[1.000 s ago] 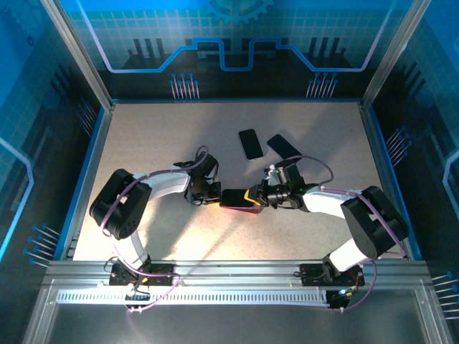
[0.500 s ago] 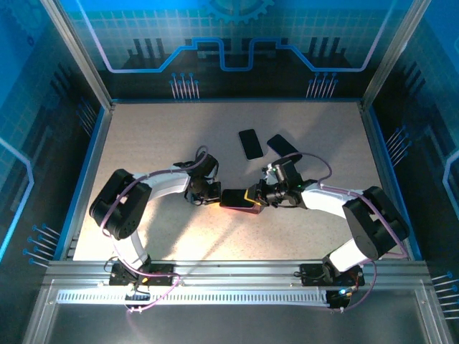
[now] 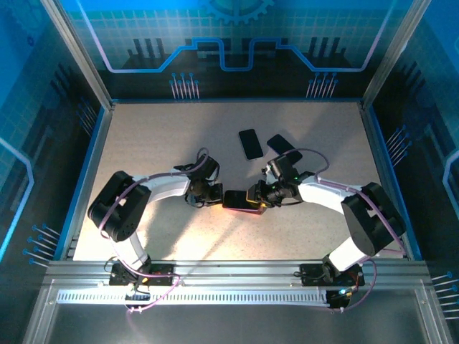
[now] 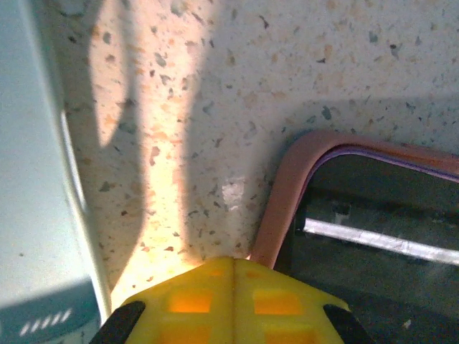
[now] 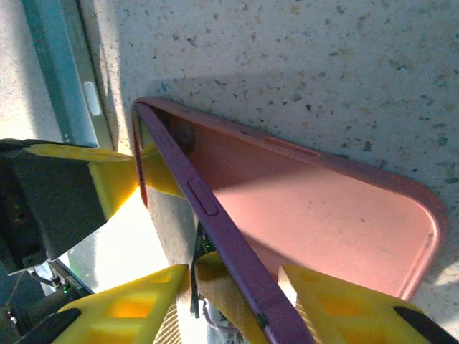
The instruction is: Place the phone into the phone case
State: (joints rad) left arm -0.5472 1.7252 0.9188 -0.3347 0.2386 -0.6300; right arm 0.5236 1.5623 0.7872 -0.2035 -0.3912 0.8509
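Note:
The pink phone case [image 5: 337, 215] lies open side up on the table. The purple-edged phone [image 5: 215, 222] stands tilted in it, far end tucked into the case's far end, near end raised. My right gripper [image 5: 233, 276] is open, one yellow finger on each side of the phone's raised edge, with small gaps. My left gripper [image 4: 233, 261] is shut with nothing between its tips, which rest against the end of the case rim [image 4: 283, 208]; the phone's dark screen [image 4: 373, 208] lies beyond. From above, the left gripper [image 3: 215, 199] and right gripper [image 3: 255, 198] flank the case [image 3: 240, 201].
Two more dark phones [image 3: 249, 143] [image 3: 284, 145] lie flat just beyond the right arm. A blue rail [image 3: 90, 172] borders the speckled table on the left, another on the right [image 3: 380, 172].
My right gripper's jaws have spread apart from the phone, and its wrist has swung slightly toward the far side. The left gripper has stayed shut against the case's end.

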